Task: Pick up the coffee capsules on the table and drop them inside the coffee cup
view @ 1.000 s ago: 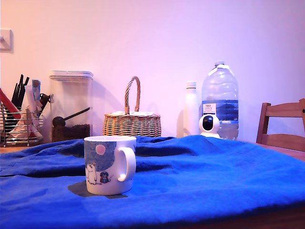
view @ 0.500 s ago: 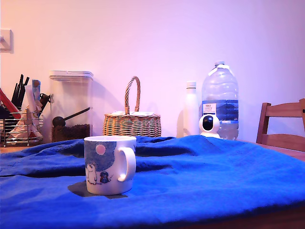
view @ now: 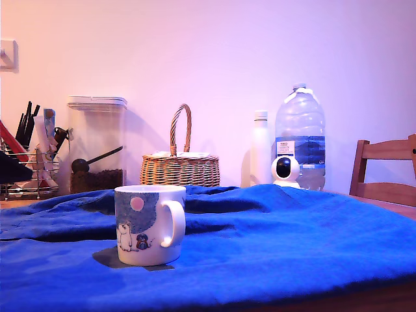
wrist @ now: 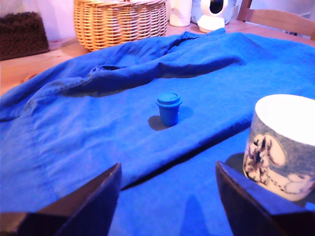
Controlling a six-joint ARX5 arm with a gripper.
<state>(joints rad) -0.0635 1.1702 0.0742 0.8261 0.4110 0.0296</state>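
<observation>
One coffee capsule [wrist: 169, 109] stands upright on the blue cloth of the table [wrist: 29, 69]; it looks blue in this light, tapered, with a round rimmed top. My gripper [wrist: 167, 168] is open, low over the cloth, with the capsule ahead of it between the lines of the two dark fingers [wrist: 101, 196] and well apart from them. The coffee cup [wrist: 285, 145] is beside the far side of one finger. In the exterior view the coffee cup [view: 149, 224] stands upright, handle to that view's right. The capsule is hidden there. A dark part of my arm [view: 12, 170] shows at that view's left edge.
Behind the cloth stand a wicker basket [view: 180, 168], a clear canister [view: 96, 146], a white bottle [view: 260, 148], a big water bottle [view: 299, 136] and a small white camera [view: 285, 170]. A dish rack [view: 29, 175] is at the exterior view's left, a wooden chair [view: 385, 170] at its right.
A dark part of my arm has moved in at the exterior view's left edge, in front of the dish rack. The cup has not moved.
</observation>
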